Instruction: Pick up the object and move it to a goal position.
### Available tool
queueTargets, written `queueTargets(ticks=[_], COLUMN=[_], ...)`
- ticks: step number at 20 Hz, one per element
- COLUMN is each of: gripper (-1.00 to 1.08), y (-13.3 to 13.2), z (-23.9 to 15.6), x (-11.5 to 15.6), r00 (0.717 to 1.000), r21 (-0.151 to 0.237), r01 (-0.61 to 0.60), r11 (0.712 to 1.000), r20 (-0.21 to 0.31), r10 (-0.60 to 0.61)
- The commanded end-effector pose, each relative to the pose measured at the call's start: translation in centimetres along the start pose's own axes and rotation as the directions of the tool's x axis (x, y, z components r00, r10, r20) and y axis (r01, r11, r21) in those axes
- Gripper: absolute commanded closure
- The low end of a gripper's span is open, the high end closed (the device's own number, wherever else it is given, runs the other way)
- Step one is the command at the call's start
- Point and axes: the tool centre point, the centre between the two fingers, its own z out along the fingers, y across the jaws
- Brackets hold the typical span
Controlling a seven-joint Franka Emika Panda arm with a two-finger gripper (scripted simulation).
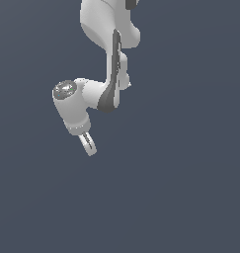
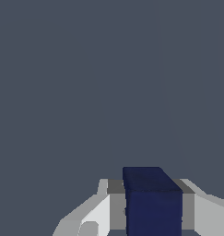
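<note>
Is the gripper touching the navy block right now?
Touching. The wrist view shows the navy block between the gripper fingers, no gap visible either side. The exterior view doesn't show the block.

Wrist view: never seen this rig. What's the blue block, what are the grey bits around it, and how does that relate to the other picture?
Both pictures are simulator renders of one robot arm at the same moment. The exterior view comes from a camera off the arm: it shows the white-and-grey arm bending down to its tool, in front of a plain dark grey background. The object is not discernible there.

The wrist view comes from a camera mounted on the arm's wrist, looking along the tool. The grey and white bits are its fingers, one on each side. The dark navy-blue block sits between them, and they appear closed on it, so it looks held. No goal marker shows in either picture.
</note>
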Motion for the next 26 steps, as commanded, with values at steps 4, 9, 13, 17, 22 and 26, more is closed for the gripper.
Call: queueTargets(ticks=[4,9,13,17,22,26], gripper=[1.08,1.08,1.08,1.08,1.08,1.08], y=[-1.5,-2.7,-3.5,-4.0,-4.5,-4.7], z=[-2.7,-4.8,-6.1,-7.0,-7.7,-7.9], x=[3.0,5.4,6.9,8.0,8.9,9.2], r00=[1.0,1.0,1.0,1.0,1.0,1.0], r21=[-0.001,0.0,0.0,0.001,0.002,0.002], r01=[0.001,0.001,0.001,0.001,0.001,0.001], r11=[1.0,1.0,1.0,1.0,1.0,1.0], r20=[0.001,0.001,0.001,0.002,0.002,0.002], r10=[-0.001,-0.001,-0.001,-0.001,-0.001,-0.001])
